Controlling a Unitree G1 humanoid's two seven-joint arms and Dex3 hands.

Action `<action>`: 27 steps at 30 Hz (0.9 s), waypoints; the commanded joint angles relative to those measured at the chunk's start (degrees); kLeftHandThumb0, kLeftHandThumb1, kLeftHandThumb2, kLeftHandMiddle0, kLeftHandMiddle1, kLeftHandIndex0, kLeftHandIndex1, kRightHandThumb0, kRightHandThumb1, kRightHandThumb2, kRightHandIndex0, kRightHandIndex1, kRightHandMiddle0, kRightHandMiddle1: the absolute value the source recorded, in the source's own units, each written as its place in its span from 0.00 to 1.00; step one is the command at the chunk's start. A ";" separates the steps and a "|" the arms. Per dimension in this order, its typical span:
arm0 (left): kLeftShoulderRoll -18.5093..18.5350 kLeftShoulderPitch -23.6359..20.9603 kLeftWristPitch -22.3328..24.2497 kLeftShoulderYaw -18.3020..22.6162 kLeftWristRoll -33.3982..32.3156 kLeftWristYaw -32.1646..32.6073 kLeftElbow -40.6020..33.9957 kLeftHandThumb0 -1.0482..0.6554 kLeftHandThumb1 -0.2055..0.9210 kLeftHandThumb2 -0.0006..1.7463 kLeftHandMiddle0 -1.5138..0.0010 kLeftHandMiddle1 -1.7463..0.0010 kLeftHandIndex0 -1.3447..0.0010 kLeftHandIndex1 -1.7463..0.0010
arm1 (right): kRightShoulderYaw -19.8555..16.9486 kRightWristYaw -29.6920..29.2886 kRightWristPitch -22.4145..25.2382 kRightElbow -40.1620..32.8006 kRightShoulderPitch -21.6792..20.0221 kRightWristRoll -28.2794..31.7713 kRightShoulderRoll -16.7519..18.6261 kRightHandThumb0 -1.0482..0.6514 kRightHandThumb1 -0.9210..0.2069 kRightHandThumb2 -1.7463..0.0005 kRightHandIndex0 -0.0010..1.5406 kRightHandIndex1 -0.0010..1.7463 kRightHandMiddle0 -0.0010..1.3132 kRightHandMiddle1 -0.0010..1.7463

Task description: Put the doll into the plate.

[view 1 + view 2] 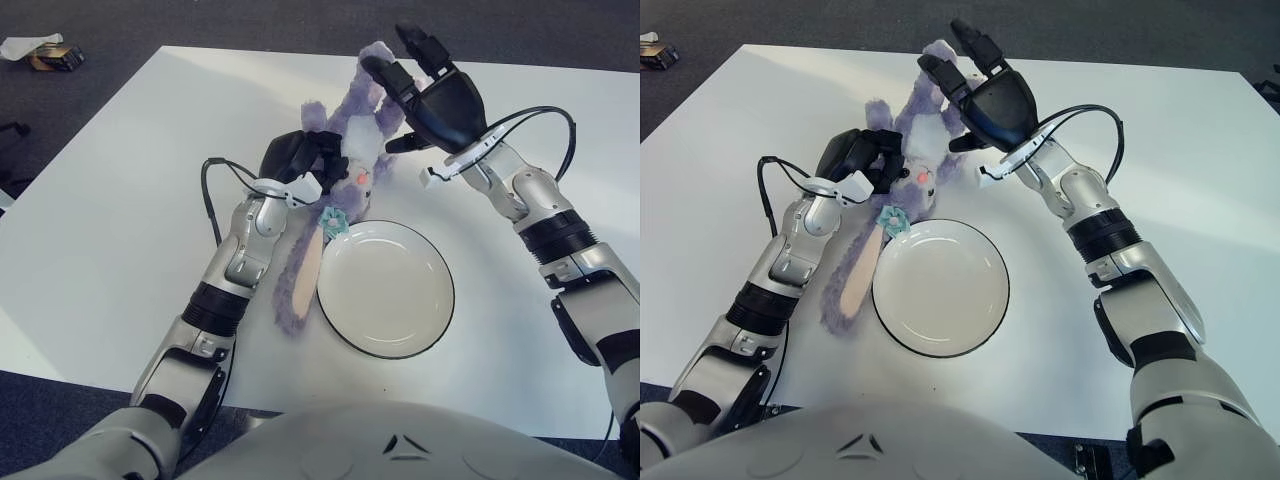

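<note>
**Purple bunny doll beside the plate, my left hand on it**

The doll (pixel 345 170) is a plush rabbit in shaggy lavender fur, with a white face, a small pink nose and a teal flower bow at the base of one ear. One long ear, peach on its inner side, trails toward me along the left rim of the plate (pixel 385 288). The doll lies on the white tabletop (pixel 120 200), just behind and left of the plate, not in it. The plate is white with a dark rim and holds nothing.

My left robot hand (pixel 300 155) has its fingers curled onto the doll's head. My right robot hand (pixel 425 95) hovers over the doll's far end, fingers spread, without touching the fur there.
</note>
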 commanded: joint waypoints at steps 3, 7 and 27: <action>0.32 -0.13 0.41 0.07 0.14 0.03 0.79 0.19 1.00 0.53 0.06 0.00 0.11 0.00 | -0.53 4.94 -8.08 2.82 -3.32 4.99 -1.95 0.27 0.44 0.56 0.00 0.00 0.00 0.39; 0.35 -0.27 0.68 0.05 0.07 -0.32 0.90 0.19 1.00 0.53 0.06 0.00 0.11 0.00 | -0.28 9.20 -13.49 4.97 -4.78 7.71 -2.90 0.27 0.44 0.55 0.00 0.00 0.00 0.36; -0.47 -0.50 2.58 -0.08 0.23 0.08 0.93 0.17 1.00 0.53 0.06 0.00 0.10 0.00 | 1.05 10.98 -26.19 15.24 -11.33 4.65 -4.04 0.24 0.33 0.61 0.00 0.00 0.00 0.25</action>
